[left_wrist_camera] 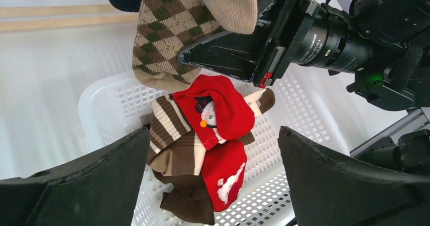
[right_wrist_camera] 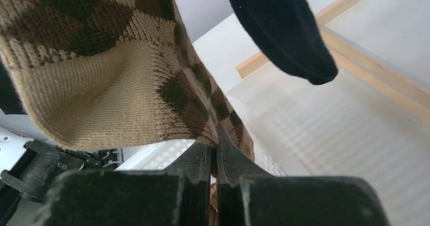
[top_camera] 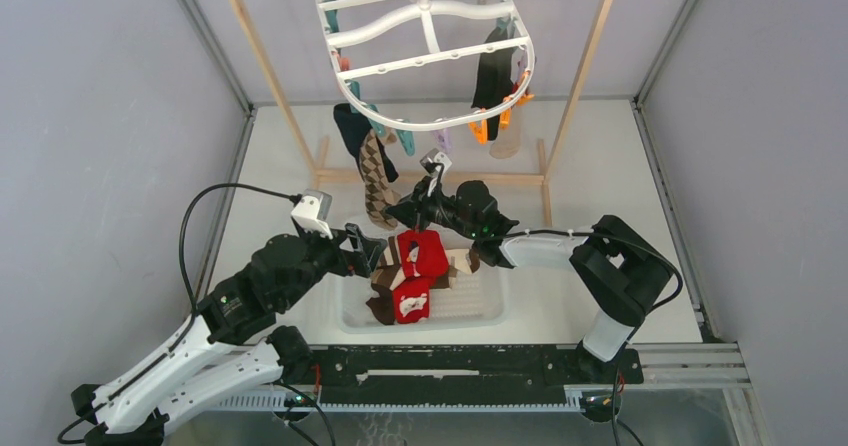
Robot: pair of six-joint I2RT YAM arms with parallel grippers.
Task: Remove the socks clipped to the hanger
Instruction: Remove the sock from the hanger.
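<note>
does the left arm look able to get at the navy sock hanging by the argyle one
Probably yes. The left hand is open over the basket, the navy sock hangs just beyond it, and the right hand is shut on the argyle sock beside it.

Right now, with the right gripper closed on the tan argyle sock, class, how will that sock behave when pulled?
The argyle sock is probably floppy: its knit creases where the right gripper pinches it. It likely stretches before coming free, since it hangs from the hanger. Its thin knit suggests little weight.
</note>
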